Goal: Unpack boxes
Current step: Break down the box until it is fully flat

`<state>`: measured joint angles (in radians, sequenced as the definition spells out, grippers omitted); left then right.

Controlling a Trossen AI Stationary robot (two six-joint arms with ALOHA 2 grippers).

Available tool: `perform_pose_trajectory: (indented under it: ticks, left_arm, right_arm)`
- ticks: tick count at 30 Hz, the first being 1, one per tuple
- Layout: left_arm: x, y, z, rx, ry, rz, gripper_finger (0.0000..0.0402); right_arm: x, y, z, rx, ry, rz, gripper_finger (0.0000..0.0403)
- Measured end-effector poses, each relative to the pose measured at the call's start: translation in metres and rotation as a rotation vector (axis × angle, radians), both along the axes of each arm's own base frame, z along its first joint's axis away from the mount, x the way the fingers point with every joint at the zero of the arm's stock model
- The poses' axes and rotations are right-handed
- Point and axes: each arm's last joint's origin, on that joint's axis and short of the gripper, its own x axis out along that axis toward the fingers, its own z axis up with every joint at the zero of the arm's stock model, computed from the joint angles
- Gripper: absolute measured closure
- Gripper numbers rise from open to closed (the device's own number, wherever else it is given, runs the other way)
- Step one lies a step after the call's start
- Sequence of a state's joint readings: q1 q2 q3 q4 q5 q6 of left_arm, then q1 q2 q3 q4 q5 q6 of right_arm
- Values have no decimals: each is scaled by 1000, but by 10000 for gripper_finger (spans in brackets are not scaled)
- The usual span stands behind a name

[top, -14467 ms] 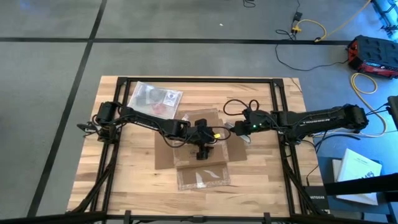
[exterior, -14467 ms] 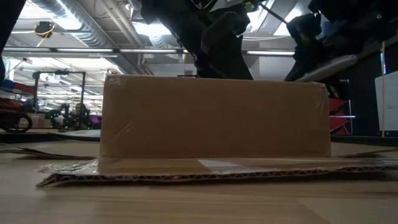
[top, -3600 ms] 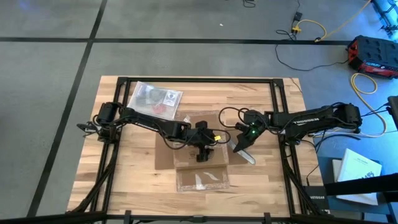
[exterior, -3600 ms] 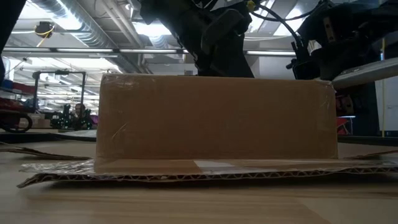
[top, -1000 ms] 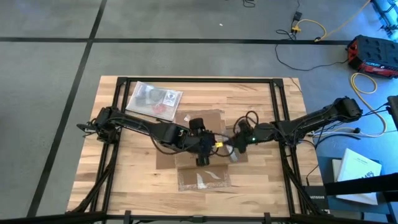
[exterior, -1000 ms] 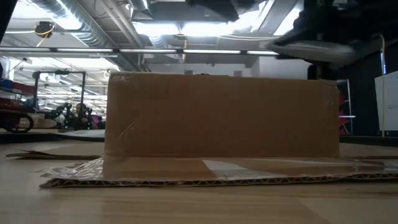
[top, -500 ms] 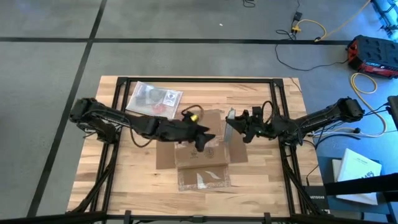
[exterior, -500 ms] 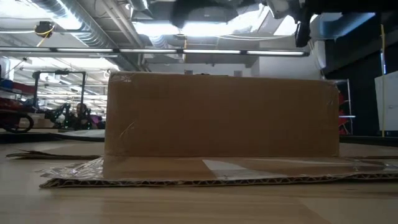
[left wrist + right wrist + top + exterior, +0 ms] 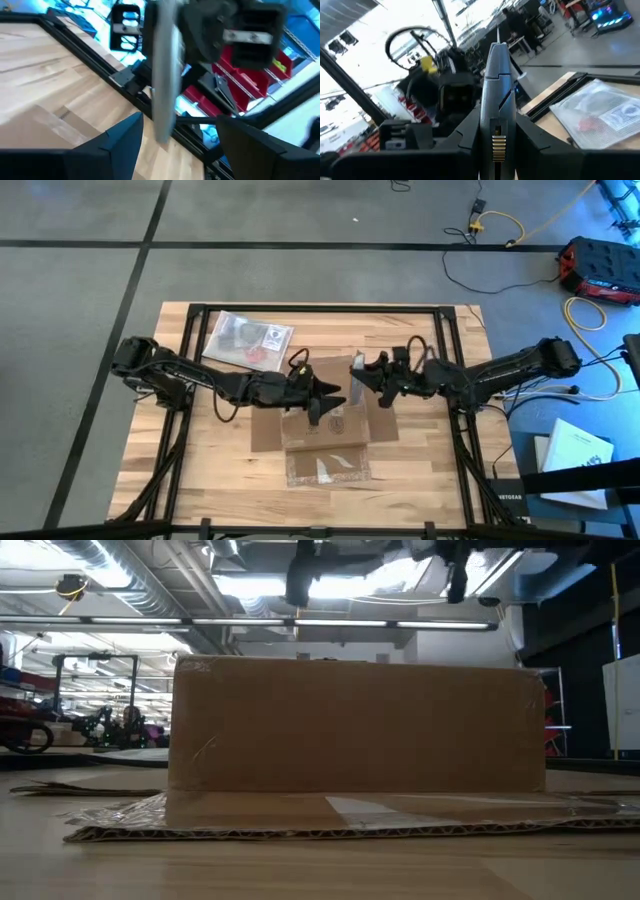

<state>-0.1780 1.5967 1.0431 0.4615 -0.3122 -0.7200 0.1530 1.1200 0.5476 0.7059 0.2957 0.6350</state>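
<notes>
Right gripper [image 9: 362,372], pinching a grey utility knife [image 9: 495,95] above the open cardboard box [image 9: 322,420] at table centre, faces the spread left gripper [image 9: 322,402]; a handover appears next.

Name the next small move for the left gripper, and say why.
Probably ease the left gripper forward and close on the grey utility knife: the right gripper pinches it upright above the cardboard box, and the left fingers stand open just short of it.
</notes>
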Motion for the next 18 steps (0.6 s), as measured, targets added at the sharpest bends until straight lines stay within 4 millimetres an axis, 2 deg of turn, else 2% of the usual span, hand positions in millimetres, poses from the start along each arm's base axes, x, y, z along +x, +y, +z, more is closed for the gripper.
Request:
perform_pose_trajectory:
  ticks: [4,14,18]
  left_arm:
    - [1,5,0,21,5,-19,163]
    - [2,9,-2,98,30,-33,163]
    - [2,9,-1,149,32,-36,163]
  right_arm:
    - [18,-4,-4,-1,40,50,345]
    - [54,-11,9,-20,26,155,345]
    - [64,-9,1,-15,66,203,345]
